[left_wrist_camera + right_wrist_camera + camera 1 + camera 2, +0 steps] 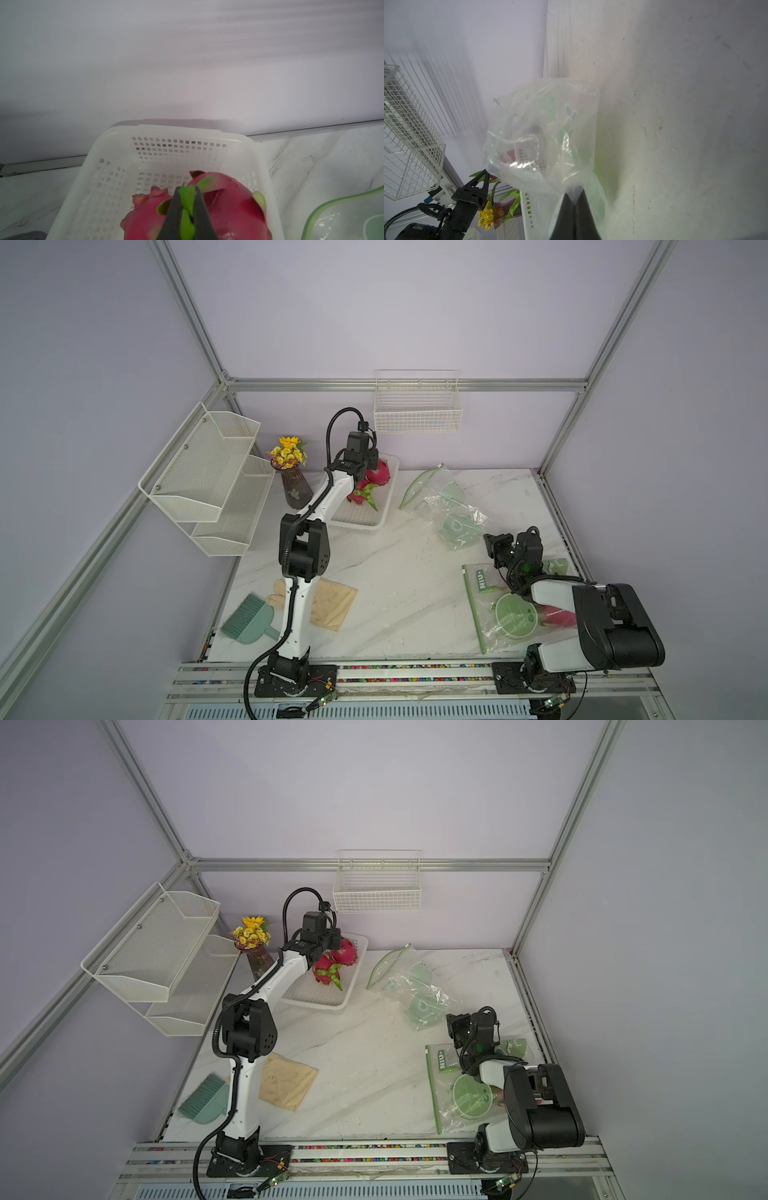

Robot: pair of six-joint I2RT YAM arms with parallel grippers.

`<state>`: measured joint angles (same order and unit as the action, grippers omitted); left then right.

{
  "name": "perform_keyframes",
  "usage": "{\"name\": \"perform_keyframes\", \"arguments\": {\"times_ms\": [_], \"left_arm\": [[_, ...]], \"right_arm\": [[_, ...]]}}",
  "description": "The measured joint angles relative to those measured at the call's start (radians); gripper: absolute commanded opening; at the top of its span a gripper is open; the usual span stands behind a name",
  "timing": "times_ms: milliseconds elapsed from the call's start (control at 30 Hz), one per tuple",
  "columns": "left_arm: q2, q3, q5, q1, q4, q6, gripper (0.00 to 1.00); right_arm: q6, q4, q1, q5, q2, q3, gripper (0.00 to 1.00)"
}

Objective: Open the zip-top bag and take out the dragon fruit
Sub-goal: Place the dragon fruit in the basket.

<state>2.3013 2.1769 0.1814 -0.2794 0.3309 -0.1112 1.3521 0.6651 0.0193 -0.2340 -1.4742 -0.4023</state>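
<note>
The left fingers [187,197] are nearly closed and pinch a green leaf of a dragon fruit [230,205] between them. This fruit is inside the white basket [108,166], directly under the fingers. A second dragon fruit [145,214] lies against it on the other side of the fingers. (Whether the pinched fruit rests on the basket floor or hangs a little above it, I cannot tell.) In both top views the two fruits show pink in the basket, partly covered by the left wrist.

The right fingers [574,199] are closed completely on the thin plastic of the open bag [546,128]. The bag spreads out from the fingertips, crumpled and transparent. In a top view its green zip strip [415,489] curves open at the end far from these fingers.

Behind the right fingers, toward the base of that arm, a second bag [494,614] lies flat on the table [395,572]. A third dragon fruit [557,616] is inside it, half hidden by the right arm.

Well apart from both pairs of fingers, a cloth [332,603] and a green brush [249,620] lie near the base of the left arm. A vase of yellow flowers [293,481] stands just beside the basket.
</note>
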Motion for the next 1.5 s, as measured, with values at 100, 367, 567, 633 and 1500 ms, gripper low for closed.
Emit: {"name": "perform_keyframes", "arguments": {"times_ms": [100, 367, 567, 633, 1500], "left_arm": [[0.006, 0.005, -0.012, 0.000, -0.007, 0.000, 0.18], [0.016, 0.025, -0.039, 0.000, -0.008, 0.000, 0.24], [0.016, 0.026, -0.047, 0.000, -0.005, -0.001, 0.38], [0.016, 0.026, -0.051, 0.000, -0.002, -0.001, 0.41], [-0.439, -0.319, -0.089, -0.040, 0.013, -0.089, 0.59]], "right_arm": [[0.028, 0.058, 0.004, -0.013, -0.066, -0.017, 0.00], [0.042, 0.166, 0.110, -0.064, -0.274, -0.163, 0.00], [0.061, 0.230, 0.169, -0.075, -0.360, -0.170, 0.00], [0.061, 0.233, 0.182, -0.074, -0.367, -0.173, 0.02], [-0.190, -0.137, 0.298, -0.060, -0.138, -0.253, 0.62]]}}
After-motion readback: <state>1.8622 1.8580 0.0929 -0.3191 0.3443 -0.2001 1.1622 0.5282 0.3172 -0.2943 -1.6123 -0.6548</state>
